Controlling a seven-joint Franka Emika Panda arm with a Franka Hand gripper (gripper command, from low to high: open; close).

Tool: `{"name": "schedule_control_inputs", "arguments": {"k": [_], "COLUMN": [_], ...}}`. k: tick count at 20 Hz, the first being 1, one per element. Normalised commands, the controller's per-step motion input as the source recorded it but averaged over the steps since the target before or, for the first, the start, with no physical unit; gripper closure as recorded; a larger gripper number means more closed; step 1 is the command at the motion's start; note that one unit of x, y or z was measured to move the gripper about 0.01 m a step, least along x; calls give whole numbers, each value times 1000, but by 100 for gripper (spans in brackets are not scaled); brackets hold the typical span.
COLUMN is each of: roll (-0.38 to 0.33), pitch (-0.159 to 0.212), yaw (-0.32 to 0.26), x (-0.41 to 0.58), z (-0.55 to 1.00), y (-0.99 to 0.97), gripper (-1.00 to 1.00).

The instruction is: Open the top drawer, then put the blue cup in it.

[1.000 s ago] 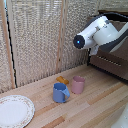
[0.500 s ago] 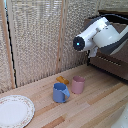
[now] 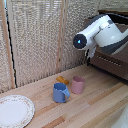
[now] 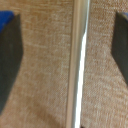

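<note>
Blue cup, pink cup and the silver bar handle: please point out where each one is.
blue cup (image 3: 60, 93), exterior view, on its front wall.
pink cup (image 3: 78, 85), exterior view, on its side wall.
silver bar handle (image 4: 79, 65), wrist view, on the middle of the bar, between the two dark fingers.

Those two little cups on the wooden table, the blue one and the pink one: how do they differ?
The blue cup is periwinkle, the pink cup dusty pink. The blue cup sits nearer the plate, toward the exterior view's left; the pink cup sits nearer the dark cabinet. The blue cup shows a side handle; none can be made out on the pink cup. Both stand upright, close together and similar in size.
</note>
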Motion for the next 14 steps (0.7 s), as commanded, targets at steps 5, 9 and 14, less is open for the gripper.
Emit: {"name": "schedule_control_inputs", "arguments": {"k": [5,9,14], "roll": [277,310,370], "pitch": [0,10,11], "yaw": [-279,-239,-124], "x": [0,36,243], "z": [225,138,2], "y": [131,184,378], "gripper": [-100,-100,-100]}}
